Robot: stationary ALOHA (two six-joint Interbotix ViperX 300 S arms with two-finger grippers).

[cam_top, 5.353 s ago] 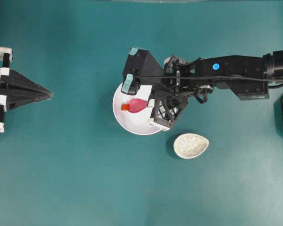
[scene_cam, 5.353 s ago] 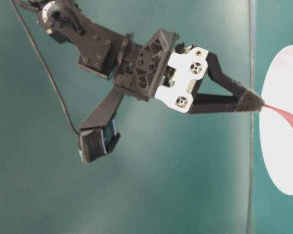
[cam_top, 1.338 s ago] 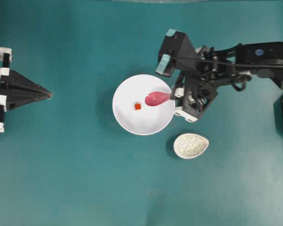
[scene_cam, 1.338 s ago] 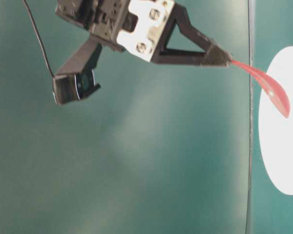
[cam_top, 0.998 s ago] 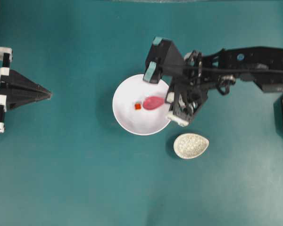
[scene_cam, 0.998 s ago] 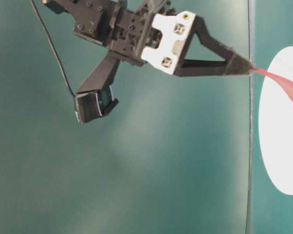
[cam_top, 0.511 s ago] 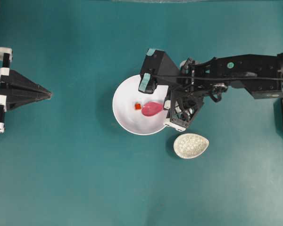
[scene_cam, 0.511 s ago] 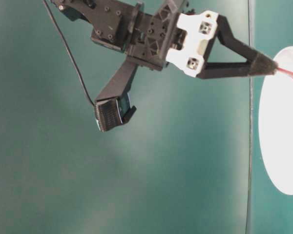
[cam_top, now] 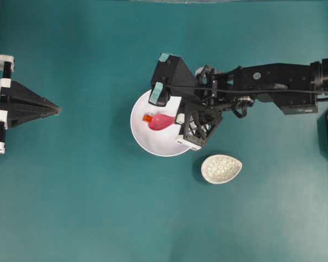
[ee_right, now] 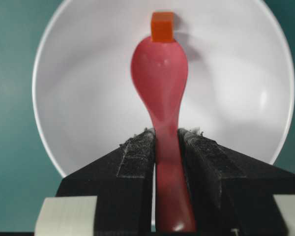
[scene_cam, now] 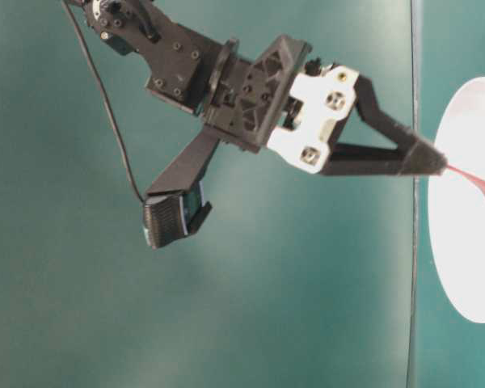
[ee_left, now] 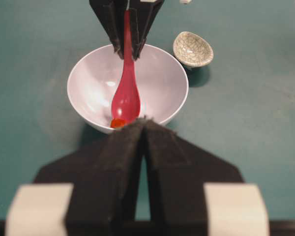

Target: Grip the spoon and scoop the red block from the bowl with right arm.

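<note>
The table (cam_top: pixel 71 207), covered in teal, carries the bowl (cam_top: pixel 145 142) near its middle, with a small speckled dish (cam_top: pixel 221 168) just beside it toward the right edge. The bowl is rigid and smooth-walled, judged likely to slide if pushed hard from the side. The right arm (cam_top: pixel 273 84) reaches in from the right edge, and the right gripper (ee_right: pixel 166 142) has its two dark fingers pressed against the handle of the spoon (ee_right: pixel 160 73), pinching it at mid-handle. The spoon looks glossy, stiff and light; a hold on the thick handle, as now, appears correct, though the slick surface may let it twist under load. The red block (ee_right: pixel 162 26) lies inside the bowl, touching the tip of the scoop on the side away from the gripper; it is tiny and light, and is judged apt to skid ahead of the spoon rather than ride up onto it. The left gripper (ee_left: pixel 142 147) rests at the left edge, fingers pressed together, holding nothing. Against the frame about a second earlier, the spoon has advanced across the bowl and its tip has now reached the block.
</note>
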